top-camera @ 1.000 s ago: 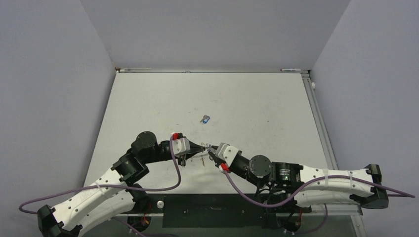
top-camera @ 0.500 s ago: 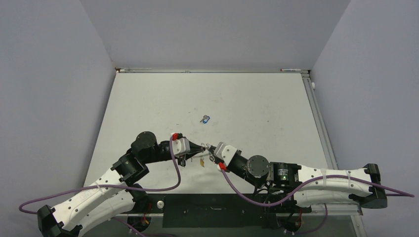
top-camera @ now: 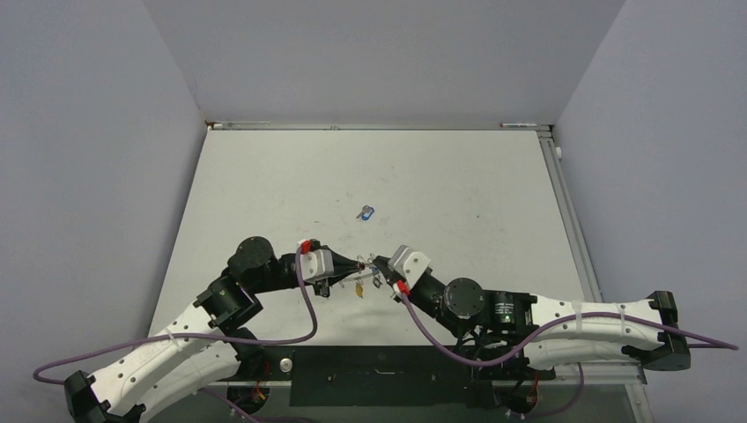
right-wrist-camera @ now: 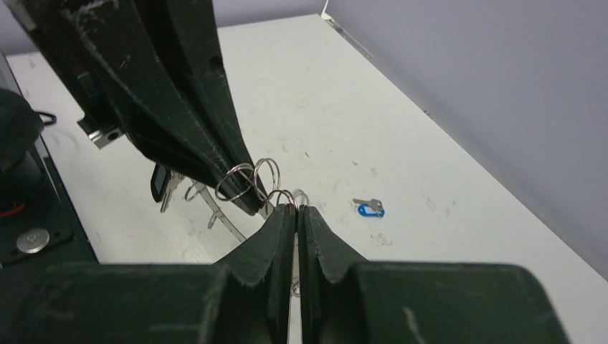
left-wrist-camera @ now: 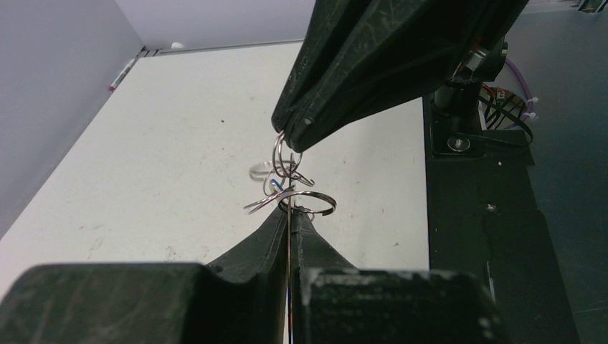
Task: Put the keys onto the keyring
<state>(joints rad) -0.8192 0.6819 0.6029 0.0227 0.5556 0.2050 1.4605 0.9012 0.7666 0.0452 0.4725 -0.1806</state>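
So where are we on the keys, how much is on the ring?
Partly done, it seems: one hanging key shows by the left gripper, shut on the keyring. In hand: the right gripper pinches a small ring beside it. Left: the blue key on the table.

Blue key (top-camera: 366,212) lying alone, keyring (left-wrist-camera: 289,244) aloft

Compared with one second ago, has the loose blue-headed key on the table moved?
No. In the top view the blue-headed key lies at the same spot, just as far from the table's back edge as before.
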